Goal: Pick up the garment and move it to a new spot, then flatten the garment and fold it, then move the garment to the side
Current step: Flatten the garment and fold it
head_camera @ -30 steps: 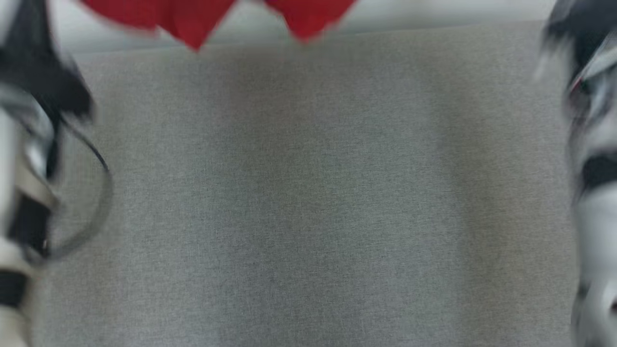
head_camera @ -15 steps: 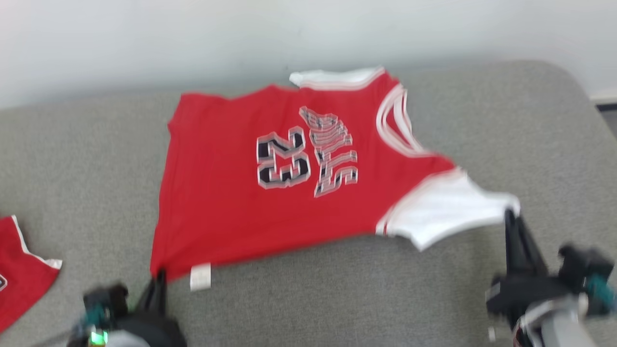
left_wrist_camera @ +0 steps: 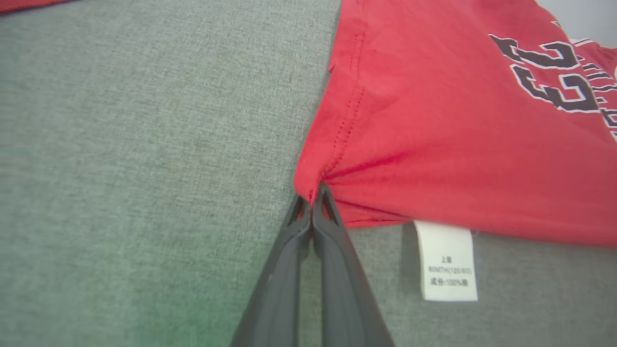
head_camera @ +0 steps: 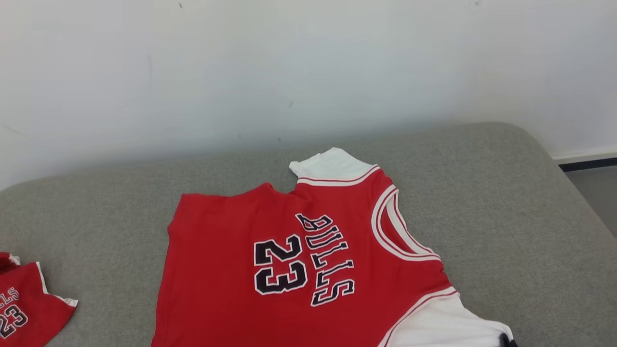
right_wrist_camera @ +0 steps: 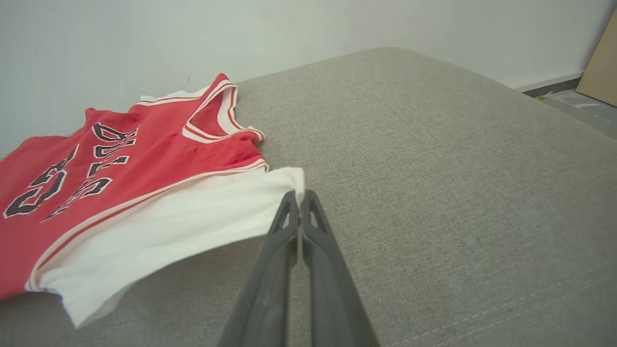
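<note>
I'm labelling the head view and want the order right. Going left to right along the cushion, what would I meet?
From the left: small red garment → red Bulls jersey → its near white sleeve → bare grey cushion → floor strip.

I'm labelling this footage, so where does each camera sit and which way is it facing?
Head view: on the head, facing down at the Bulls jersey on the grey cushion; a dark tip lower right.
Left wrist view: along the left tool, shut on the jersey's hem corner.
Right wrist view: along the right tool, shut on the white sleeve.
Shared: the 23 print.
</note>
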